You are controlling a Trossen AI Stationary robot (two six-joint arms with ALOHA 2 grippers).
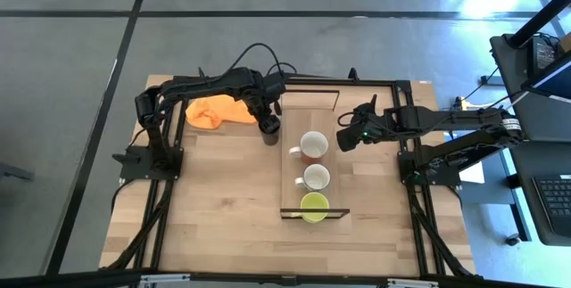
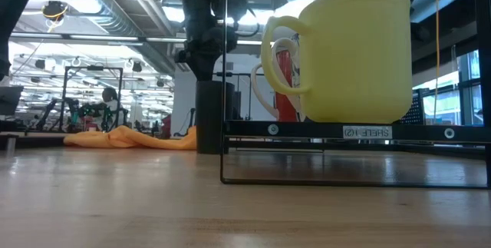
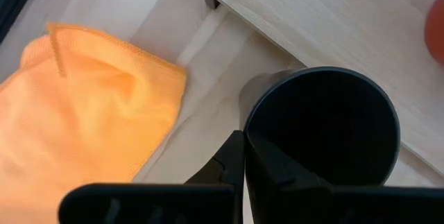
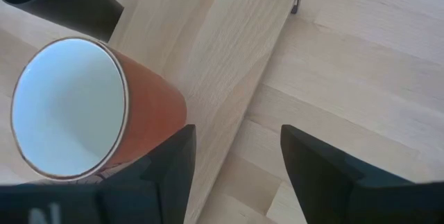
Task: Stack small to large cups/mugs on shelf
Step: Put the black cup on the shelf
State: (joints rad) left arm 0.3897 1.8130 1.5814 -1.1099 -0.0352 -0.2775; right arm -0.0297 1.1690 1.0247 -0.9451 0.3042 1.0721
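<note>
The black cup (image 1: 269, 129) stands upright on the tabletop just left of the shelf (image 1: 308, 110), with my left gripper (image 1: 267, 119) shut on it from above. On the shelf stand the reddish-brown mug (image 1: 313, 145), the white mug (image 1: 316, 177) and the yellow-green mug (image 1: 313, 206) in a row toward the near end. My right gripper (image 1: 343, 137) is open and empty just right of the reddish-brown mug (image 4: 76, 106), with only bare shelf and table between its fingers. My left gripper holds the black cup by its rim (image 3: 251, 123), on the side away from the shelf, with one finger (image 3: 232, 160) outside the wall and the other inside the hollow. The fingers come from above, pointing down. In the low view the cup (image 2: 209, 117) stands upright with its base on the table.
An orange cloth (image 1: 217, 111) lies crumpled on the table at the far left, close behind the black cup. The shelf's far third (image 4: 215, 50) is bare. The shelf has thin dark frame ends (image 1: 312, 218).
</note>
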